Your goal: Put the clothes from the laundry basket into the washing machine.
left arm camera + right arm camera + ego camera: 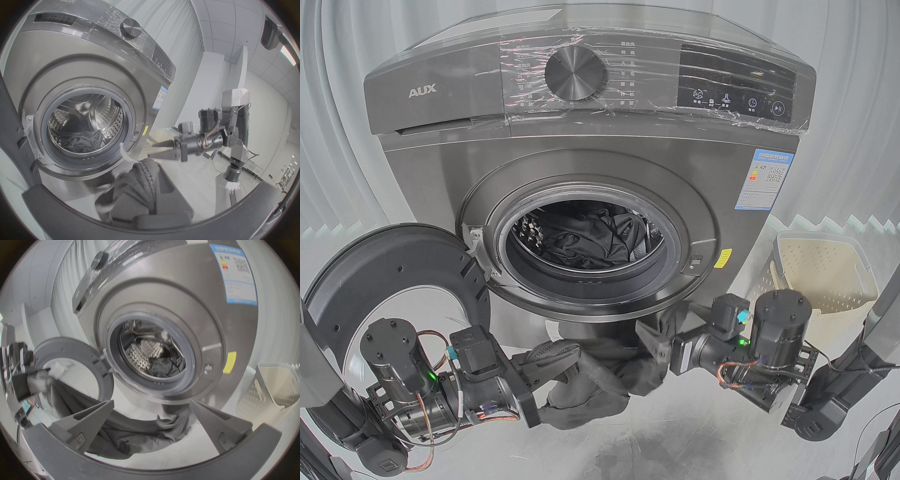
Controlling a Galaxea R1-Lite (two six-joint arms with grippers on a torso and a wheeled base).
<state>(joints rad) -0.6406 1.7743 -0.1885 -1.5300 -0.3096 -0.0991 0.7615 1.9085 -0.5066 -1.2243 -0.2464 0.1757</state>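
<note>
A dark grey garment point(600, 381) hangs below the washing machine's open drum mouth point(587, 250). My left gripper point(565, 362) is shut on one end of it, and the cloth bunches over its fingers point(170, 193) in the left wrist view. My right gripper point(151, 402) stands open at the garment's other end, its fingers wide apart on either side of the cloth point(140, 433) without pinching it. Dark clothes point(594, 240) lie inside the drum. The cream laundry basket point(825, 281) sits on the floor to the right of the machine, with no clothes showing in it.
The round machine door point(394, 262) is swung open to the left, right behind my left arm. The machine's front panel point(675, 175) rises close ahead. Bare light floor point(687, 437) lies below the garment.
</note>
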